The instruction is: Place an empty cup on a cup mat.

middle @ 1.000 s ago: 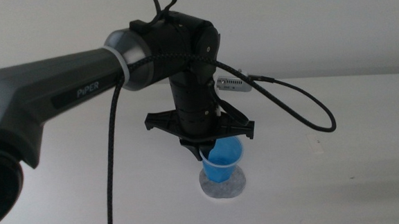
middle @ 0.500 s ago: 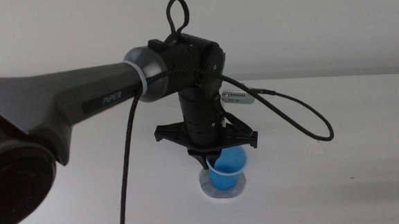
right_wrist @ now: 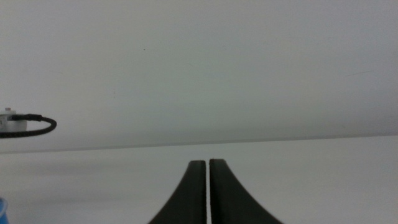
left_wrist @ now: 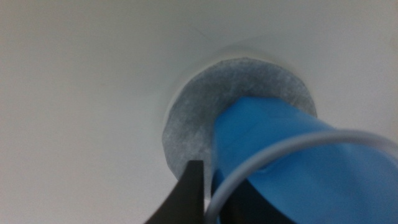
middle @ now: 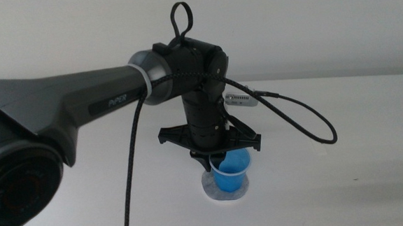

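Note:
The bright blue cup [middle: 231,173] is at my left gripper [middle: 218,159], which comes straight down from above and is opening at the cup's rim. The cup's base is over the round speckled grey cup mat [middle: 210,189]; I cannot tell if it rests on it. In the left wrist view the cup [left_wrist: 292,162] leans across the cup mat [left_wrist: 199,118], and one dark jaw stands just outside the pale rim; the other jaw is hidden. My right gripper [right_wrist: 208,165] is shut and empty, out of the middle view.
A black cable [middle: 307,117] loops from the left wrist over the white table [middle: 346,188]. The same cable and a small white connector [right_wrist: 12,124] show at the edge of the right wrist view.
The left arm has shifted slightly right and lowered the cup toward the mat. Over the last half second it has hardly moved.

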{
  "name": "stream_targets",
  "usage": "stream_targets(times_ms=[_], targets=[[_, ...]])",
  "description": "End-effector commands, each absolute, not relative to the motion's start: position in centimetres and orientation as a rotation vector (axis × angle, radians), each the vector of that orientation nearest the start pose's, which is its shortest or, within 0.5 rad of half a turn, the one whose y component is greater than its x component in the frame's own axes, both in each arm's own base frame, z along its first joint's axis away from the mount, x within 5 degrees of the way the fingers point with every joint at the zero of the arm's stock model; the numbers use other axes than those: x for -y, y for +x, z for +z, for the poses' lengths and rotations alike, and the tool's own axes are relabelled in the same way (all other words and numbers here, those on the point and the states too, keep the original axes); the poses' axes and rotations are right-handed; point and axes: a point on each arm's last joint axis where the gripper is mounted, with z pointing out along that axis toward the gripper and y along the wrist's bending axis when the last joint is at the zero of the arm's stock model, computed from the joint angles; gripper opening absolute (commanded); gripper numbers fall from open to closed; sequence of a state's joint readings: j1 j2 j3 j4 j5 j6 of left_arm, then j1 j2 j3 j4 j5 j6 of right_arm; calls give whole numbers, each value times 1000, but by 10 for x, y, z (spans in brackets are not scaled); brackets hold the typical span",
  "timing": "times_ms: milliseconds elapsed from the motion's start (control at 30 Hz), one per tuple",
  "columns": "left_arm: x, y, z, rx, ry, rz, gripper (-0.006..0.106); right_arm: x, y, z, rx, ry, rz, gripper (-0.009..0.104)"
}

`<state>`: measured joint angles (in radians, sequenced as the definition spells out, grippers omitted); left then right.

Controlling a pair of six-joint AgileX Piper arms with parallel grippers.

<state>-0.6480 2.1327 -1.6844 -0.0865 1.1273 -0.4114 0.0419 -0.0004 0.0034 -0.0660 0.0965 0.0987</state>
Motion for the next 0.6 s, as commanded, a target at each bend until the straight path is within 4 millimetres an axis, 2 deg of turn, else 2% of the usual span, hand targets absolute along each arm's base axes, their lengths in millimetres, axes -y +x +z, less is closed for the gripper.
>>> stream_targets(times_ms=[0,200,300,400,567], targets=[[270,342,180,-3087,324,-174,18,-2,55,194,-1576,-12,46,-2],[264,340,183,-3103,372,-110,65,-2,55,194,-1576,-12,46,-2],[259,339,195,-3083,388,-62,82,-2,55,194,-1576,-12,46,-2],[253,334,219,-3045,382,-64,94,-2,55,194,-1576,-12,46,-2],[242,320,272,-2953,370,-140,94,-2,55,194,-1576,-12,46,-2]])
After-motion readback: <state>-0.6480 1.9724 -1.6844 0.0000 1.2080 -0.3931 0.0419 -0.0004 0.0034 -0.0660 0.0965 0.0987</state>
